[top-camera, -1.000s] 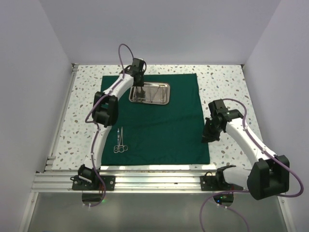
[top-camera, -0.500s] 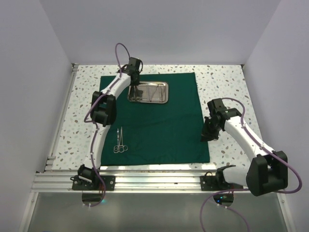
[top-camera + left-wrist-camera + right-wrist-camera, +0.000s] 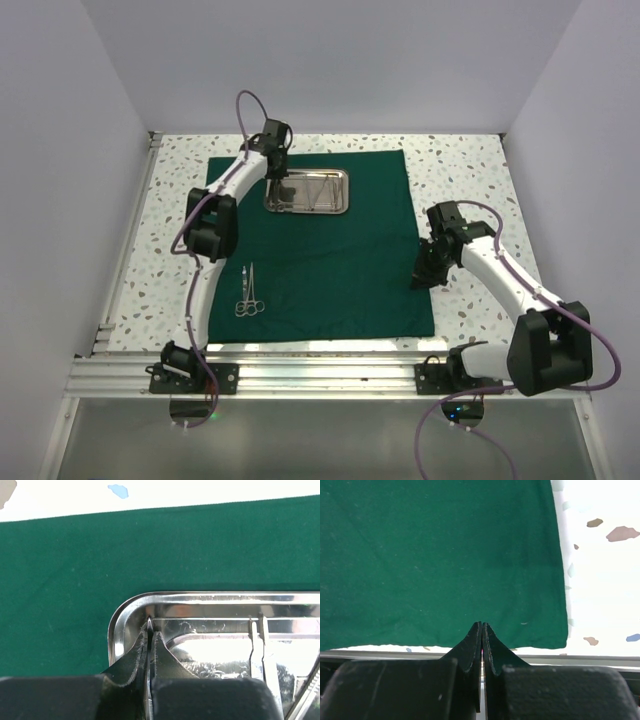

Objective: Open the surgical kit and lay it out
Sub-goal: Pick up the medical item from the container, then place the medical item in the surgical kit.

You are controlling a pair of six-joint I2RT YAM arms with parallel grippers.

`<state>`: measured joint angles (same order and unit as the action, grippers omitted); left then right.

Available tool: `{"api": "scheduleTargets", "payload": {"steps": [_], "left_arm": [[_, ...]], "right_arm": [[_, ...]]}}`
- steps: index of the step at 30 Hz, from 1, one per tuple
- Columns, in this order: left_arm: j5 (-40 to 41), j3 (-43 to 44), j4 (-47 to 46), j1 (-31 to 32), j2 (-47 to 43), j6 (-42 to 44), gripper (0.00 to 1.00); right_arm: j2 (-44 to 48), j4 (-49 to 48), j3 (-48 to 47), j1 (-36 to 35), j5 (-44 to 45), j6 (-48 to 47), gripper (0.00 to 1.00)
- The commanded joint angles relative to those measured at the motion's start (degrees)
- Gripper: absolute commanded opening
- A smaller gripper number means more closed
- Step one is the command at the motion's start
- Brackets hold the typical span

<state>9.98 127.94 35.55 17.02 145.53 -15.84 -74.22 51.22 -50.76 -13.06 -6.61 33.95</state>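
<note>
- Progress looks past halfway to me: the dark green cloth (image 3: pixel 330 260) is already unfolded and lies flat as a large square on the speckled desk (image 3: pixel 460 170), with the steel tray (image 3: pixel 347 190) sitting on its far middle.
- Two ring-handled instruments (image 3: pixel 249 292) lie side by side on the cloth, to the left of the tray and well nearer the arm bases. Count these as laid out.
- Inside the tray, the left wrist view shows at least one more slim piece, seemingly tweezers (image 3: pixel 256 647). By my judgement, you have yet to empty the tray.
- Your left gripper (image 3: pixel 150 630) sits at the tray's left end, clenched on a thin silver instrument tip (image 3: pixel 149 623). Which tool it is, you cannot tell from here.
- Your right gripper (image 3: pixel 481 625) is clenched with nothing between its fingers. It hangs well right of the tray and nearer the bases, over the cloth's right edge.
- Cloth is matte and soft, with faint creases.
- Tray is a polished, scuffed rectangle with rounded corners and a raised lip that throws glare.
- Tools are narrow, hard, and shiny, so I would expect them to slip easily.
</note>
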Motion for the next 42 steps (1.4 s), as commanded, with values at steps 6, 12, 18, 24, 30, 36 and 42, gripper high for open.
{"api": "scheduleTargets", "payload": {"steps": [6,12,18,24,30,36,42], "left_arm": [[-4.8,-1.8,7.0,-0.8,-6.3,-1.7,0.0],[-4.5,-2.1,6.0,-0.8,-11.7,-2.3,0.0],[-4.5,-6.2,5.7,-0.3,-16.9,-3.5,0.0],[-3.9,-10.3,7.9,0.8,-22.0,-4.6,0.0],[-3.5,-29.5,6.3,2.1,-35.6,-6.3,0.0],[-2.8,-50.8,4.0,4.9,-50.7,-9.4,0.0],[-2.2,-65.5,2.7,8.6,-61.2,-14.8,0.0]], "right_arm": [[0.5,-1.9,-1.9,0.2,-2.0,0.8,0.0],[2.1,-1.6,-1.3,0.3,-2.4,0.4,0.0],[4.2,-1.0,-0.6,0.3,-2.7,0.1,0.0],[6.1,-1.1,1.1,0.2,-3.7,0.0,0.0],[8.3,-0.1,1.5,0.2,-3.7,-0.8,0.0],[9.4,-0.2,3.1,0.2,-4.6,-1.5,0.0],[7.8,-2.2,4.3,0.2,-6.1,-2.1,0.0]]}}
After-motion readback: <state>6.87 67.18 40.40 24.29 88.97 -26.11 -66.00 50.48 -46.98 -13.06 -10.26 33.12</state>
